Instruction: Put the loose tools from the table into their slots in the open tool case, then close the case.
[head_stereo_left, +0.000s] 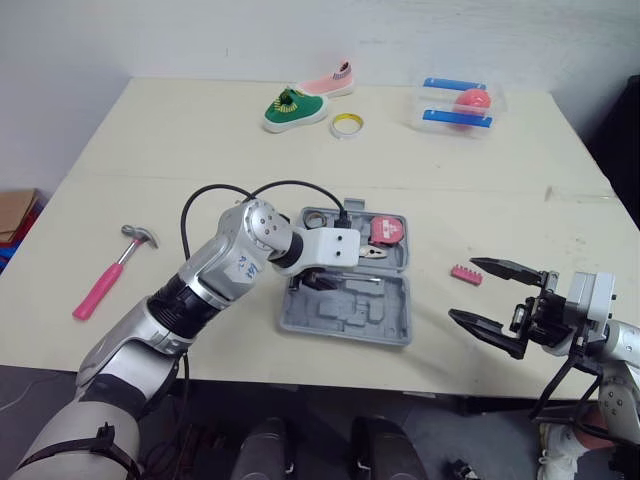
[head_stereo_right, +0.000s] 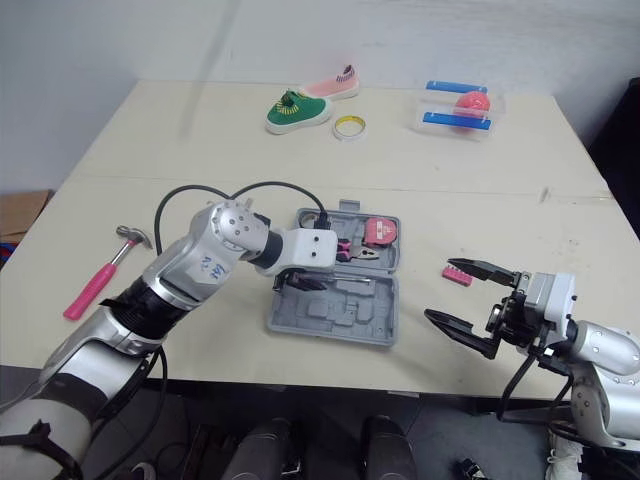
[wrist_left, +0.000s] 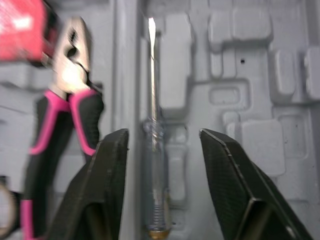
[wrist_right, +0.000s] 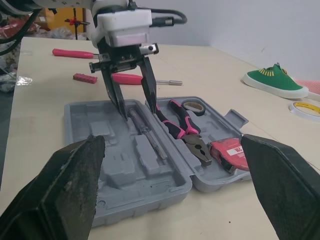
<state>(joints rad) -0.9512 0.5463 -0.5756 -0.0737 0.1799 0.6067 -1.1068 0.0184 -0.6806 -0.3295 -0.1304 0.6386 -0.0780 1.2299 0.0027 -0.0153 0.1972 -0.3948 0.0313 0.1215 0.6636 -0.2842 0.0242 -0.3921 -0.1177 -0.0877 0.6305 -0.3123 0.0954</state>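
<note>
The grey tool case (head_stereo_left: 385, 325) lies open at the table's front middle. In it are pink-and-black pliers (wrist_left: 60, 115), a red tape measure (head_stereo_left: 388, 229) and a clear-handled screwdriver (wrist_left: 152, 165) lying in its slot. My left gripper (wrist_right: 135, 107) is open, pointing down into the case with one finger on either side of that screwdriver. A pink hammer (head_stereo_left: 110, 275) lies on the table to the left. A pink bit holder (head_stereo_left: 466, 274) lies right of the case. A pink-handled screwdriver (wrist_right: 130, 78) rests on the table left of the case. My right gripper (head_stereo_left: 470, 292) is open and empty at the front right.
At the back of the table are a green shoe (head_stereo_left: 293, 108), a pink shoe (head_stereo_left: 330, 82), a yellow tape roll (head_stereo_left: 347, 125) and a clear box (head_stereo_left: 458, 105) with blue clips and a pink ball. A black cable loops over my left arm.
</note>
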